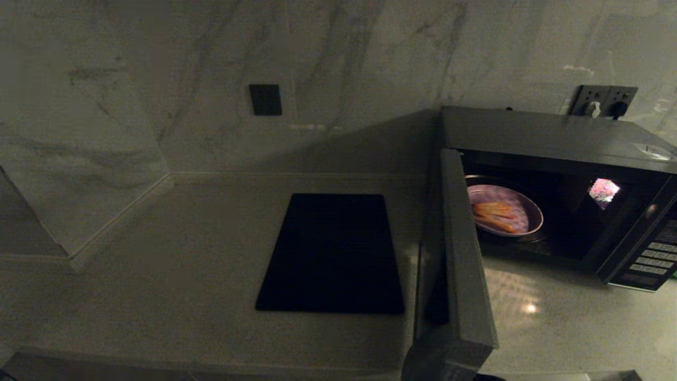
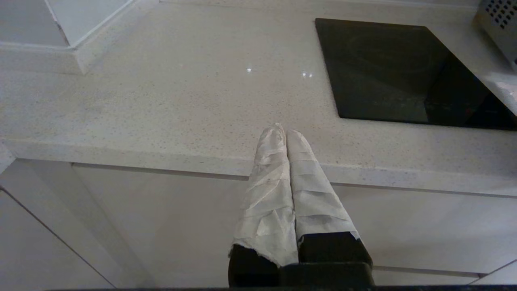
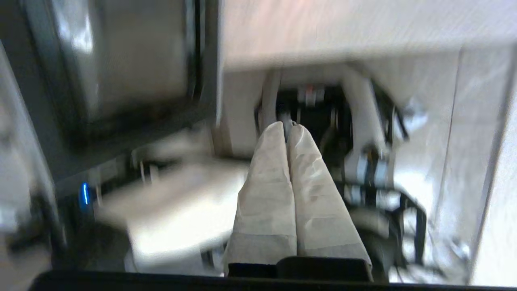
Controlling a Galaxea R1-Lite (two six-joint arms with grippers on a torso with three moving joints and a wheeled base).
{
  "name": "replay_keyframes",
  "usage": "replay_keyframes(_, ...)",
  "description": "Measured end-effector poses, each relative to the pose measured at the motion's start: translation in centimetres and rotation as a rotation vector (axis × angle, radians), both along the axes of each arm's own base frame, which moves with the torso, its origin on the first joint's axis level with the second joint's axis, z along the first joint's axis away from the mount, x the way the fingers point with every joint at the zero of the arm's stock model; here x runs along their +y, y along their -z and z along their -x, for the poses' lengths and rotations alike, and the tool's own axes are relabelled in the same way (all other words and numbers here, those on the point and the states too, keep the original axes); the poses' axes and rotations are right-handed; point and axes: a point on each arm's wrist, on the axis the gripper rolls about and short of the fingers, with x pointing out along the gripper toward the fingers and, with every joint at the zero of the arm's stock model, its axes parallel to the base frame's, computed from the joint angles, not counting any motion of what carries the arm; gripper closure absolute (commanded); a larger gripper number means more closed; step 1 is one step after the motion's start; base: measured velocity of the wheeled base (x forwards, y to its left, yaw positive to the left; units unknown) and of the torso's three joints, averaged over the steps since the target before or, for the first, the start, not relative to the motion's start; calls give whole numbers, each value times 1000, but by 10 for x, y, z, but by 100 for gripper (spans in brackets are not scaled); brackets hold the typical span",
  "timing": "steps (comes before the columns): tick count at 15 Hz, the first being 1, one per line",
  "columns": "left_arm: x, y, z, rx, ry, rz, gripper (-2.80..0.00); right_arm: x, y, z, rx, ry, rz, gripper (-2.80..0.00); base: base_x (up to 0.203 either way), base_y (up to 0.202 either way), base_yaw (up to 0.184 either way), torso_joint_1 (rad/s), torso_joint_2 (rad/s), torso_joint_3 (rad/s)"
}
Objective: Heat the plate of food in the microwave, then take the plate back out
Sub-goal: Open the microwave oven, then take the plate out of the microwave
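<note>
Microwave (image 1: 555, 159) with its door (image 1: 460, 254) swung open; I see the plate of food (image 1: 505, 210) inside it. Left gripper (image 2: 285, 133) and right gripper (image 3: 288, 129) both closed, empty.

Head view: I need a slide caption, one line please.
Plate of food sits inside the open microwave, door swung wide beside a black slab.

Layout: microwave (image 1: 555, 153) at right rear of the counter (image 1: 158, 275), against the wall (image 1: 338, 69).
Its door (image 1: 460, 254) hangs open, swung out toward the front; plate of food (image 1: 502, 211) sits inside the cavity. Flat slab (image 1: 333, 254) lies on the counter just left of the door. Wall sockets (image 1: 603, 100) behind the microwave.
</note>
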Motion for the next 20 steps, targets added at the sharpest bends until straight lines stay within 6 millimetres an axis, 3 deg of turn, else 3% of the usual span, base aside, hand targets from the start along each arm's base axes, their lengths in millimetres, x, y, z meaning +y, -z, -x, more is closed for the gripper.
replay_keyframes(5,0,0,0,0,0,0,0,-3,15,-33,-60,241,20,0,0,0,0,0,0,0)
replay_keyframes(9,0,0,0,0,0,0,0,19,49,-57,-120,299,257,0,0,0,0,0,0,0)
replay_keyframes(10,0,0,0,0,0,0,0,28,53,-64,-162,332,303,-191,0,0,0,0,0,0)
replay_keyframes(11,0,0,0,0,0,0,0,35,53,-69,-209,363,313,-280,0,0,0,0,0,0)
replay_keyframes(17,0,0,0,0,0,0,0,68,49,-85,-312,428,175,-280,0,0,0,0,0,0)
replay_keyframes(20,0,0,0,0,0,-1,0,76,52,-104,-334,540,79,-280,0,0,0,0,0,0)
